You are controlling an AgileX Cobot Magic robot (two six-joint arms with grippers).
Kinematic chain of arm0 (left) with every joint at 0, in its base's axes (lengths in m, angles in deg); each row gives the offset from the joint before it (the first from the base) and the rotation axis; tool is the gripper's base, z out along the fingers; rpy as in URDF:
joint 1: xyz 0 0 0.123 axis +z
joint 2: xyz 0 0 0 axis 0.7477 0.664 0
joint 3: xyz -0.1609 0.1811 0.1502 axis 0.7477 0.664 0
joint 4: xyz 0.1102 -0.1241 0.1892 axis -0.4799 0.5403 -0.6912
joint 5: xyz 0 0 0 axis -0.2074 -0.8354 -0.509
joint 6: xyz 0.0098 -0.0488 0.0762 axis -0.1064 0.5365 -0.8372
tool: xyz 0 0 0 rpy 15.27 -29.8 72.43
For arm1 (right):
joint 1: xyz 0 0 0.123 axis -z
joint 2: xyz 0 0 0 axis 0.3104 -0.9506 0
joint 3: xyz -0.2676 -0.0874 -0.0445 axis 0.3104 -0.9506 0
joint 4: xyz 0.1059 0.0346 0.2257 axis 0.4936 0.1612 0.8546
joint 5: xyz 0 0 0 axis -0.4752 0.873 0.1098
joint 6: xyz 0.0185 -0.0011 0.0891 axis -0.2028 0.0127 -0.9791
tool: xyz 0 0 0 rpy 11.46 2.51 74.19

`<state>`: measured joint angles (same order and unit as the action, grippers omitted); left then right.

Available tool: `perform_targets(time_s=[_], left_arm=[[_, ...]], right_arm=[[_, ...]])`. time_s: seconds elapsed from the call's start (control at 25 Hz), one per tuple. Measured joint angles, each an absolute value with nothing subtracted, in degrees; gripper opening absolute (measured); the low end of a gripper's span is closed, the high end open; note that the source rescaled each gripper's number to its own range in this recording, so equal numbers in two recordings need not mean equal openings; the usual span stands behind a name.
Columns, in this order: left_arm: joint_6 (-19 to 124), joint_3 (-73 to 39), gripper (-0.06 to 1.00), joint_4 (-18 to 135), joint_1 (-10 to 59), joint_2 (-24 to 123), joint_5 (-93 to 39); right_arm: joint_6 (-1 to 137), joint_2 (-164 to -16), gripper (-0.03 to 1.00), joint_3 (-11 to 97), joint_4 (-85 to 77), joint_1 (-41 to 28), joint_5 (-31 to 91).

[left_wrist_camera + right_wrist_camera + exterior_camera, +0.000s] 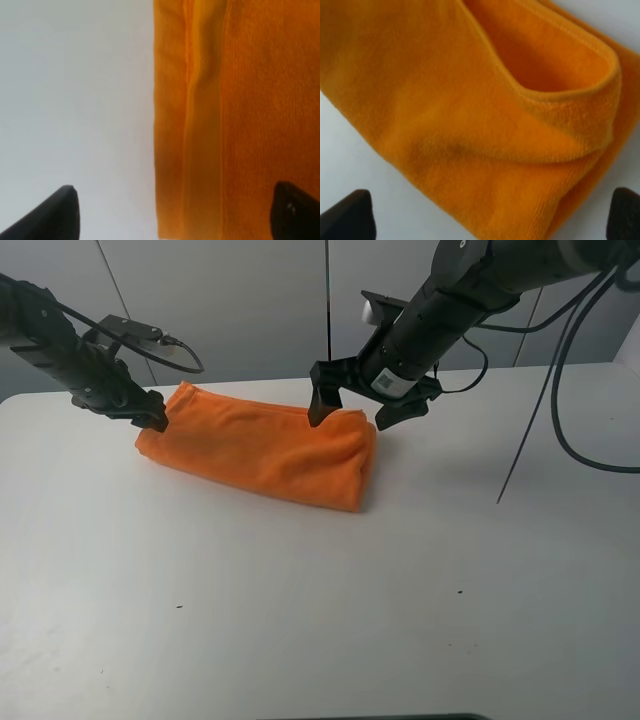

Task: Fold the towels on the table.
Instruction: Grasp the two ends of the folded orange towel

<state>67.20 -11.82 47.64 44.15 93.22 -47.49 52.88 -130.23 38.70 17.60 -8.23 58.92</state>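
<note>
1. One orange towel [265, 450] lay folded into a long bundle on the white table [300, 640], toward the far side, its length running from left to right and slightly toward the near side.
2. High view only: both arms sat at the bundle's ends. The left gripper [157, 422] was at the left end and the right gripper [351, 417] was over the far right corner. A couple of tiny dark specks [180, 606] showed on the bare tabletop nearer the camera.
3. Left wrist view only: stacked towel [250, 100] edges with a stitched hem ran alongside bare table [75, 100]. The left gripper [180, 217] had its jaws wide apart, one tip over the table and the other over the cloth.
4. Right wrist view only: the top layer of the towel [445, 115] curled up at the corner into an open pocket, with hem stitching clear along its lip. The right gripper [487, 217] had its jaws spread wide and clamped nothing, with the cloth between the tips.
5. Hard to tell:
   - The high view merged the left fingers into one dark shape, so the gap showed only in the wrist view.
   - Both wrist views cut the fingers down to their tips.
   - No view showed whether any tip actually touched the cloth.
</note>
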Motion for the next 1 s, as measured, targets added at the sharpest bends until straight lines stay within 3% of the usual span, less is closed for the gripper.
perform_targets(time_s=[0.64, 1.0], left_arm=[[65.8, -13.9, 0.99, 46.4, 44.2, 99.4, -45.0], [69.1, -14.4, 0.99, 46.9, 41.0, 100.0, -51.8]], right_arm=[[53.9, -133.4, 1.00, 38.6, 20.3, -8.2, 59.0], [51.8, -133.4, 1.00, 32.6, 20.3, -8.2, 54.8]])
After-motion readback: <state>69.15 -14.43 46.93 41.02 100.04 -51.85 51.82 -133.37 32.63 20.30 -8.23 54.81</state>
